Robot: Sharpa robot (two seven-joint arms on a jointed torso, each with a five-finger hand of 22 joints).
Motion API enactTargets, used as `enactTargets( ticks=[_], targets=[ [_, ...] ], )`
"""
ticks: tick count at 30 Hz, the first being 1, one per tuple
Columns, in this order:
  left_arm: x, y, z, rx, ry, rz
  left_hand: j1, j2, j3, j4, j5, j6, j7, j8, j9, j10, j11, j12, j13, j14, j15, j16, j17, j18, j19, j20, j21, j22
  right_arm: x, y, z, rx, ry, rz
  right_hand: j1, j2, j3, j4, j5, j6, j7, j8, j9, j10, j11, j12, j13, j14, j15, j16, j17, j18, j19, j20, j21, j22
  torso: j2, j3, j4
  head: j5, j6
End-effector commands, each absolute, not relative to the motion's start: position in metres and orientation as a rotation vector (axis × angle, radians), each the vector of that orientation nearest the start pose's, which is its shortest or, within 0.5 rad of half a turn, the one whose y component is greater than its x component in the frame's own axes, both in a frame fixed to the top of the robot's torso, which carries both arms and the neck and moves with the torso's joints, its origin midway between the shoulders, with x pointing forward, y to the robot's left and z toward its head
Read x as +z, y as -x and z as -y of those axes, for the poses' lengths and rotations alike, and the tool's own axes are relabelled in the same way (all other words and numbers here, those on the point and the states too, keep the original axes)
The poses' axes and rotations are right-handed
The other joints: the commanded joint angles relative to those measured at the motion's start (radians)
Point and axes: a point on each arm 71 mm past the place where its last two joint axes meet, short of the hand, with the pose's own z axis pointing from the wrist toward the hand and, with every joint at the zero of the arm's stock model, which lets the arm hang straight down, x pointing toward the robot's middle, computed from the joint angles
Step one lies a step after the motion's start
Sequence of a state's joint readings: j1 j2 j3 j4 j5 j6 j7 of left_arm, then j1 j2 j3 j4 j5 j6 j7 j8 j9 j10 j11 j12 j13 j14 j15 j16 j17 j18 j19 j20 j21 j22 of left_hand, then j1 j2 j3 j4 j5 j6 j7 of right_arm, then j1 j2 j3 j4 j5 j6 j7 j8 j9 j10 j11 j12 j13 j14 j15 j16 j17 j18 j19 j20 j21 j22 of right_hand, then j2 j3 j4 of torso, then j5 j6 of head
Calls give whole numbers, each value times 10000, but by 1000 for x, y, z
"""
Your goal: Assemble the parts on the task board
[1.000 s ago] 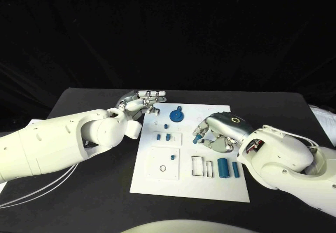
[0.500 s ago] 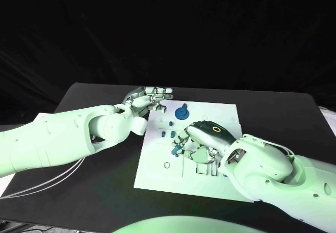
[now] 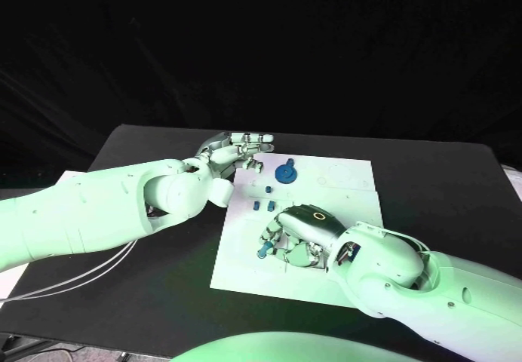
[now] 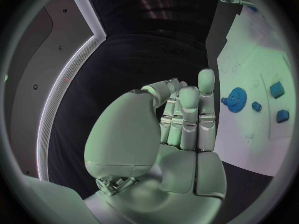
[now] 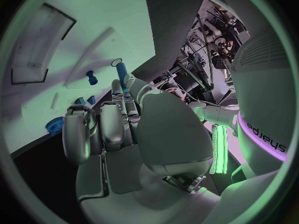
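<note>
The white task board [image 3: 348, 181] lies in the middle of the black table. My right hand [image 3: 296, 237] hovers low over its near middle, palm down, and pinches a blue cylindrical peg [image 5: 121, 72] at its fingertips; the peg [image 3: 262, 252] pokes out toward the board's left edge. A small blue pin [image 5: 91, 77] stands in the board just beyond it. A blue gear [image 3: 286, 174] and two small blue blocks [image 3: 262, 204] sit on the far part of the board. My left hand [image 3: 234, 147] hangs by the board's far left corner, fingers straight and holding nothing, with the gear [image 4: 236, 99] beside it.
A black-edged rectangle lies on the board [image 5: 93, 25] under my right hand. Bare black table [image 3: 435, 188] lies to the right of the board. White cables [image 3: 76, 275] trail under my left arm at the table's left edge.
My right hand has carried the blue peg from the board's right middle across to its near left part. The left hand has stayed by the far corner. The camera has shifted.
</note>
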State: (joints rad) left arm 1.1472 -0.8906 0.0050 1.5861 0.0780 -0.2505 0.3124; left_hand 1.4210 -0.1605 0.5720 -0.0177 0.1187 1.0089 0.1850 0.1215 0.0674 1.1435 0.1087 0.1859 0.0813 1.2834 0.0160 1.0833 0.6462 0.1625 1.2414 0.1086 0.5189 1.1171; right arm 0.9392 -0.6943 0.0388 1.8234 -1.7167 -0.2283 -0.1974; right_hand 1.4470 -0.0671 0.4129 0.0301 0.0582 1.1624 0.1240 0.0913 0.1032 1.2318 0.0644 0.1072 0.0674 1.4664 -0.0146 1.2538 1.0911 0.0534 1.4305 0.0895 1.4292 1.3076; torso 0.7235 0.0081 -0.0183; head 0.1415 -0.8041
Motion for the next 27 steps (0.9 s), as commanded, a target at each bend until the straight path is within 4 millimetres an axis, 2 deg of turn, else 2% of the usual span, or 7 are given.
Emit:
enactTargets(
  ticks=[1,8,20,25,27],
  targets=[
    [-188,-473,-209,-16325,12708,-14951,6,81,9,-70,49,8,34,22,4,-30,-10,54,8,-84,-17,-33,-7,178,-63,3,-53,-14,-227,-359,51,9742,4934,-17203,75,8,42,4,44,45,-12,30,9,118,-67,-6,10,268,-71,37,-13,18,-29,-39,31,554,-1,12,-4,28,-8],
    [-188,-473,-209,-16328,12709,-14959,1,88,-5,-85,48,15,32,31,6,-29,-13,80,11,-98,-20,-44,-38,180,-70,3,-59,-15,-232,-361,49,9383,5123,-17142,75,8,42,4,44,45,-12,30,9,118,-67,-6,10,268,-71,37,-13,18,-29,-39,31,554,2,18,-10,21,-8],
    [-188,-473,-209,-16345,12710,-14986,1,88,-5,-85,48,15,32,31,6,-29,-13,80,11,-98,-20,-44,-38,180,-70,3,-59,-15,-233,-362,46,8838,5401,-17073,67,6,55,-4,58,38,-4,20,10,117,-61,-22,9,268,-65,40,-11,17,-30,-36,30,554,2,6,-7,30,-35],
    [-188,-473,-209,-16357,12708,-15000,1,88,-5,-85,48,15,32,31,6,-29,-13,80,11,-98,-20,-44,-38,180,-70,3,-59,-15,-237,-361,42,8617,5671,-17378,-183,-137,17,69,96,-145,60,-130,-20,-44,18,-203,-21,242,3,-17,-101,31,-81,8,-15,494,-10,0,-7,33,-45],
    [-188,-473,-209,-16360,12708,-15003,1,88,-5,-85,48,15,32,31,6,-29,-13,80,11,-98,-20,-44,-38,180,-70,3,-59,-15,-238,-361,41,8591,5697,-17459,-416,-319,-67,170,215,-423,140,-286,-84,-304,112,-376,-50,218,82,-69,-177,48,-140,63,-71,418,-7,0,-5,31,-45]
  ],
)
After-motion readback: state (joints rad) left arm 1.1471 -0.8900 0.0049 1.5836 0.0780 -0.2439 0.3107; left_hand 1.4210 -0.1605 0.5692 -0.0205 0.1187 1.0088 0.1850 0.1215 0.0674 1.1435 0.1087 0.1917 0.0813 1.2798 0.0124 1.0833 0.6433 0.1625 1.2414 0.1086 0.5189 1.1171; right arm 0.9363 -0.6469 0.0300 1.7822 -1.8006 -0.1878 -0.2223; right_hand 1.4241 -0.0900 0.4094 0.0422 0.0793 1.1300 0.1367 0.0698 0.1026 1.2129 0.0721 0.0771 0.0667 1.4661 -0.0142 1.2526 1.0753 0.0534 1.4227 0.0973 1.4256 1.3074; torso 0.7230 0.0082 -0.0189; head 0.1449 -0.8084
